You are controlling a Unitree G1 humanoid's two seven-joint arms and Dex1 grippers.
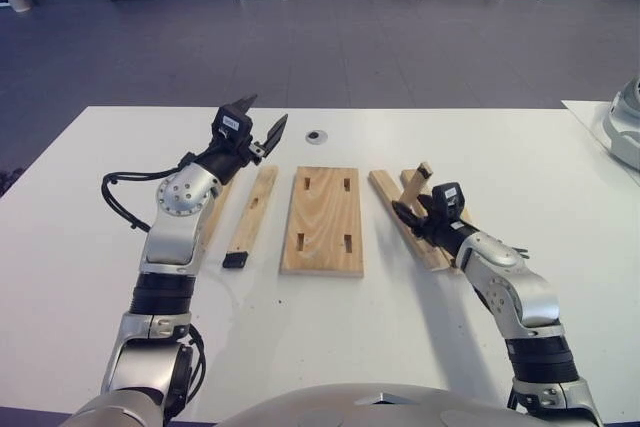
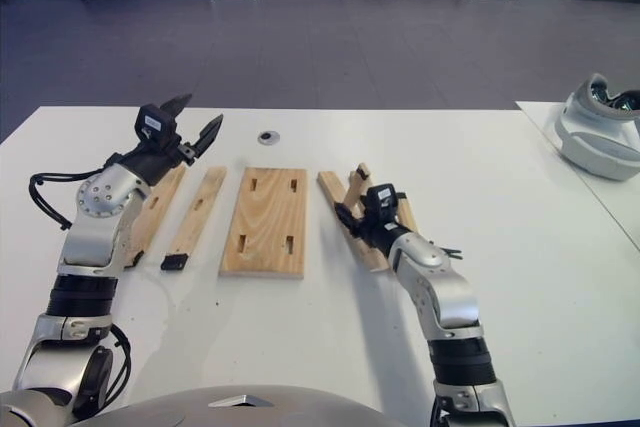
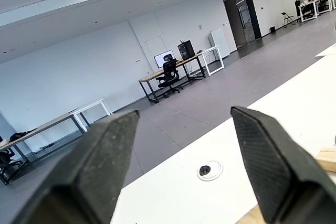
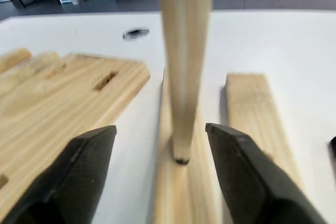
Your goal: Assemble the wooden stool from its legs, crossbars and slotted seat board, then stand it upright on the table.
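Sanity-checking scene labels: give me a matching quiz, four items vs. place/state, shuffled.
1 seat board
2 left tool
3 right tool
4 grommet

A set in the table, beyond the board
B open, raised, by the left planks
C flat, mid-table, slots up
D open, low, straddling a thin bar

Pairs: 1-C, 2-B, 3-D, 4-A

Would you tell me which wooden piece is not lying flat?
The thin crossbar beside the right gripper: it is tilted, one end resting on a plank.
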